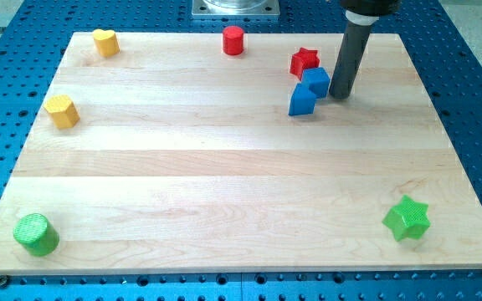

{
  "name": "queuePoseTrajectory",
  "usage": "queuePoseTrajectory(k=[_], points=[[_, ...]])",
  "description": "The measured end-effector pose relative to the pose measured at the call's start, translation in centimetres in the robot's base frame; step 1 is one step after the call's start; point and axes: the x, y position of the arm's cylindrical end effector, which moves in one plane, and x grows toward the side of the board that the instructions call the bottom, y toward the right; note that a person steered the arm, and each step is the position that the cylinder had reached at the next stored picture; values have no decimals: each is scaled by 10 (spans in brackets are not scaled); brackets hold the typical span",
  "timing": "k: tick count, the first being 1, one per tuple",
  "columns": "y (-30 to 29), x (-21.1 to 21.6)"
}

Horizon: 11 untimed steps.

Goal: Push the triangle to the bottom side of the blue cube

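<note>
The blue cube (pixel 315 81) sits in the upper right part of the wooden board (pixel 224 184). The blue triangle (pixel 301 101) lies just below and slightly left of the cube, touching it. A red star (pixel 305 61) sits just above and left of the cube, close against it. My tip (pixel 340 96) rests on the board right beside the cube, on the cube's right side, about level with its lower edge. The triangle is a short way to the left of my tip.
A red cylinder (pixel 233 40) stands near the top edge. A yellow heart (pixel 105 42) is at the top left, a yellow hexagon-like block (pixel 62 111) at the left edge, a green cylinder (pixel 36 233) at the bottom left, a green star (pixel 407 219) at the bottom right.
</note>
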Motion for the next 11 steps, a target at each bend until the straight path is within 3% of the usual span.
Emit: queuePoseTrajectory(k=[2,3,4,5,6,10,11], points=[[-4,26],[-7,62],[-48,93],[-119,69],[-154,35],[-51,29],[-71,31]])
